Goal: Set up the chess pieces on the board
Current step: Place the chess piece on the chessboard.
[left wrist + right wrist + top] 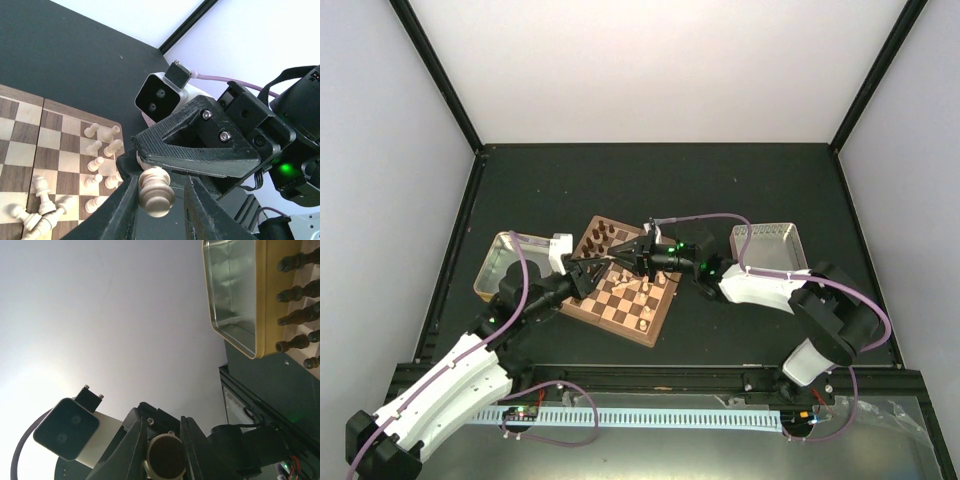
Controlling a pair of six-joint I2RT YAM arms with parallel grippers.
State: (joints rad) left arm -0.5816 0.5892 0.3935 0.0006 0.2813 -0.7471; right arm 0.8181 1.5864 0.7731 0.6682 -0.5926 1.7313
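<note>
cream piece caught between both claws, above the board

top view: left claw and right claw meet tip to tip over the middle of the board, centre of frame. the piece itself is hidden there.

left wrist view: piece is low centre of frame, clear of the board. its long axis runs roughly bottom to top with a slight lean. the rounded head is at the bottom end, toward this camera. the base is at the top end, tucked under the right claw's black finger. left claw's fingers flank the head. one touches it and the other shows a sliver of gap, so it's spread a bit wider than the piece, not clamped.

right wrist view: piece seen end-on, bottom centre, base disc facing the lens, so the axis lies along that claw's fingers. both press on the disc's rim, gripping it.

other cream chessmen stand on the board at the left of the left wrist frame, with a toppled heap in the lower left corner. dark chessmen stand at the board's upper corner, beside a gold-rimmed tin.
</note>
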